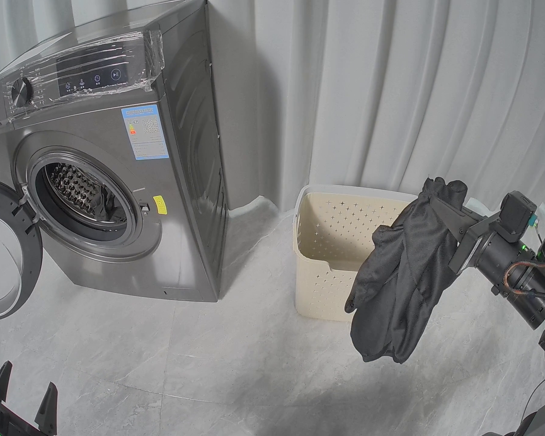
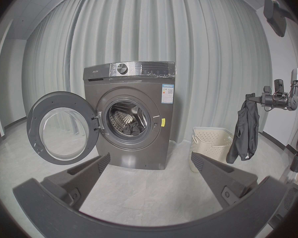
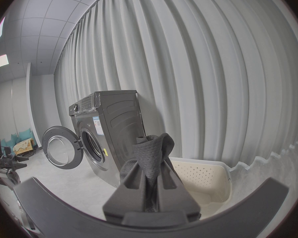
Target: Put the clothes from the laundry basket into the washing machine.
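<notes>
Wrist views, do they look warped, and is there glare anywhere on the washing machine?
Left and right wrist views: strong fisheye, the curtain bows, corners go black. Head view: the plastic film on the washing machine panel throws bright glare; the black garment gives no glare.

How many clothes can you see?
2: a black garment hanging from the right gripper, and a dark piece inside the washing machine. More may hide in the laundry basket.

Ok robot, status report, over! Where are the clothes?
Right pincer shut on black garment, hanging by basket. Left pincer open, empty. Washer door open, nothing blocking.
</notes>
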You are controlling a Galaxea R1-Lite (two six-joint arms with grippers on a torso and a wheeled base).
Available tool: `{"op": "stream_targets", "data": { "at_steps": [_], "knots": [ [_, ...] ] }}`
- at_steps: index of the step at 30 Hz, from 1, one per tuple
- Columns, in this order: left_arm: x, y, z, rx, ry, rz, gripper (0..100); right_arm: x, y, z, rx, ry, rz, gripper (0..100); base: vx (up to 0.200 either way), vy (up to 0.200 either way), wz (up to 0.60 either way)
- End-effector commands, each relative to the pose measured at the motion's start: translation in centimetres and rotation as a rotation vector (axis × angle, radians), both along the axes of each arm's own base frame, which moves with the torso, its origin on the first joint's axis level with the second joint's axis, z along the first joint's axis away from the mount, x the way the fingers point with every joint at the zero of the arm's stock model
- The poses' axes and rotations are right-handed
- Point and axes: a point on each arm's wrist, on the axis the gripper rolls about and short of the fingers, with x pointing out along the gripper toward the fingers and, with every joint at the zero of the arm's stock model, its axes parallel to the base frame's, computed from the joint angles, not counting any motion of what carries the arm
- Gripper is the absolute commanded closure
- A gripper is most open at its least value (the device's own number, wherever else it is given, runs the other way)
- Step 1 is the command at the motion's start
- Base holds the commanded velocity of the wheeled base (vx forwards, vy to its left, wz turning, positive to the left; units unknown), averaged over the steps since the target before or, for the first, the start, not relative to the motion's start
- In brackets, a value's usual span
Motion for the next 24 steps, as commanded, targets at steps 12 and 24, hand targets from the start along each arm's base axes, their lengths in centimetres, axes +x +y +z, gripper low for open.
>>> {"op": "stream_targets", "data": {
  "at_steps": [12,24],
  "knots": [
    [0.0,-0.01,-0.48,0.0,0.0,-0.001,0,0.07,0.33,0.58,0.014,-0.024,-0.001,100,0.0,0.2,0.0],
    [0.0,0.0,-0.48,0.0,0.0,-0.003,0,0.07,0.54,0.53,0.015,-0.022,0.008,100,0.0,0.2,0.0]
  ]
}}
